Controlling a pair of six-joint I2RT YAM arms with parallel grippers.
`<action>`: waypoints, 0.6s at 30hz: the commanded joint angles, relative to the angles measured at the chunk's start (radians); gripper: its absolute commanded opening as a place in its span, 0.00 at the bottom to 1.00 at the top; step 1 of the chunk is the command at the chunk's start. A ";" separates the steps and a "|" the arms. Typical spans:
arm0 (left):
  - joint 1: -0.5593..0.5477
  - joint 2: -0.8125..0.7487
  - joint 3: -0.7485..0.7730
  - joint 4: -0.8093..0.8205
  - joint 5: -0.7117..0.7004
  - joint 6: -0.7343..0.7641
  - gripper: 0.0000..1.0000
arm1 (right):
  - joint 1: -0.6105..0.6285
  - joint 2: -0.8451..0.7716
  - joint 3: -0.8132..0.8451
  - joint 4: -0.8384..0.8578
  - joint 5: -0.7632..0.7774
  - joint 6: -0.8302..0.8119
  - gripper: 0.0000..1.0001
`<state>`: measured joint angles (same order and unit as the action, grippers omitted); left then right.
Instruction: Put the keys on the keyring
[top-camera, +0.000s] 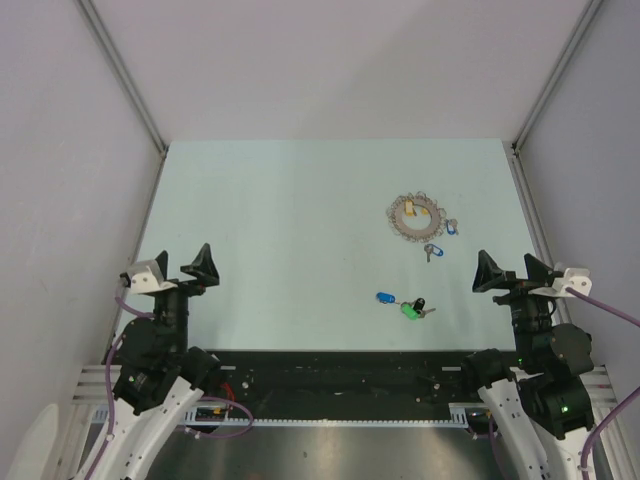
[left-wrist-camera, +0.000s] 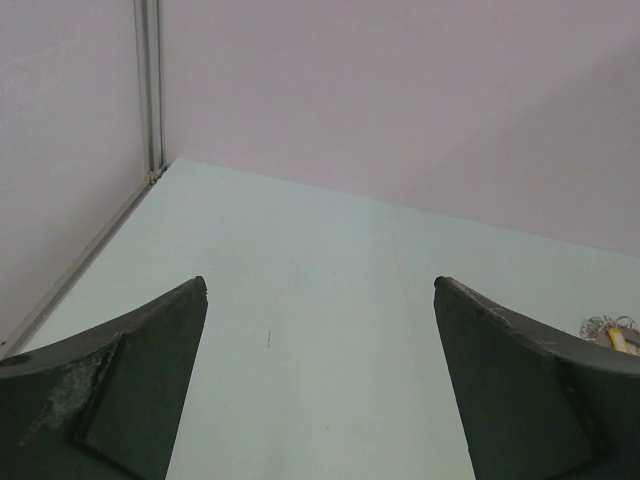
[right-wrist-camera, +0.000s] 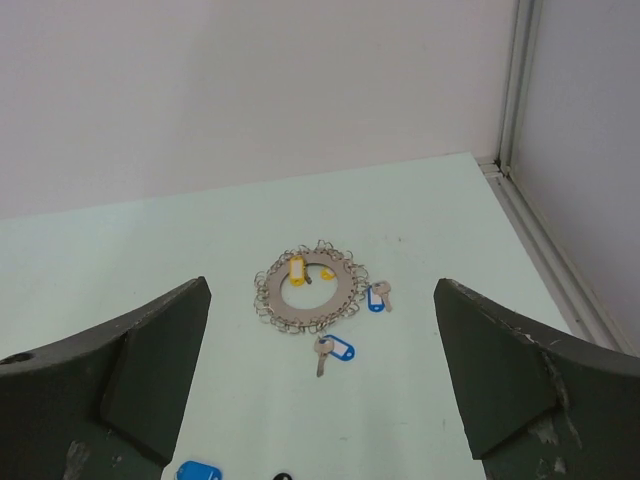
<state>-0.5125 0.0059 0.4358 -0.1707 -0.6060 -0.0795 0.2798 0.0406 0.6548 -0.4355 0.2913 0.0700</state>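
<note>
The keyring (top-camera: 420, 234), a flat grey ring edged with small wire loops, lies on the table's right half with a yellow-tagged key (top-camera: 410, 208) on it. Two blue-tagged keys (top-camera: 450, 228) (top-camera: 431, 250) lie just to its right and in front of it. Nearer the arms lie a blue key (top-camera: 385, 297), a green key (top-camera: 408, 311) and a black key (top-camera: 419, 303) together. My right gripper (top-camera: 511, 270) hovers open at the right, facing the keyring (right-wrist-camera: 300, 308) and the blue keys (right-wrist-camera: 335, 350). My left gripper (top-camera: 183, 262) is open at the far left, holding nothing.
Pale walls with metal corner posts (top-camera: 130, 90) (top-camera: 545, 95) enclose the light green table (top-camera: 280, 220). A black and metal rail (top-camera: 340, 375) runs along the near edge between the arm bases. The keyring's edge (left-wrist-camera: 610, 328) shows at the right of the left wrist view.
</note>
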 joint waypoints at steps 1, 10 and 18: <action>0.008 -0.146 0.023 0.047 0.015 0.007 1.00 | -0.007 -0.008 0.017 0.011 0.057 0.016 1.00; 0.008 -0.132 0.020 0.013 0.112 0.033 1.00 | -0.007 0.128 0.083 -0.040 -0.015 0.059 1.00; 0.008 -0.031 0.041 -0.013 0.193 0.017 1.00 | -0.005 0.484 0.138 -0.054 -0.104 0.177 1.00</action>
<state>-0.5125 0.0059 0.4358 -0.1776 -0.4713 -0.0608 0.2764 0.4152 0.7708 -0.4751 0.2470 0.1715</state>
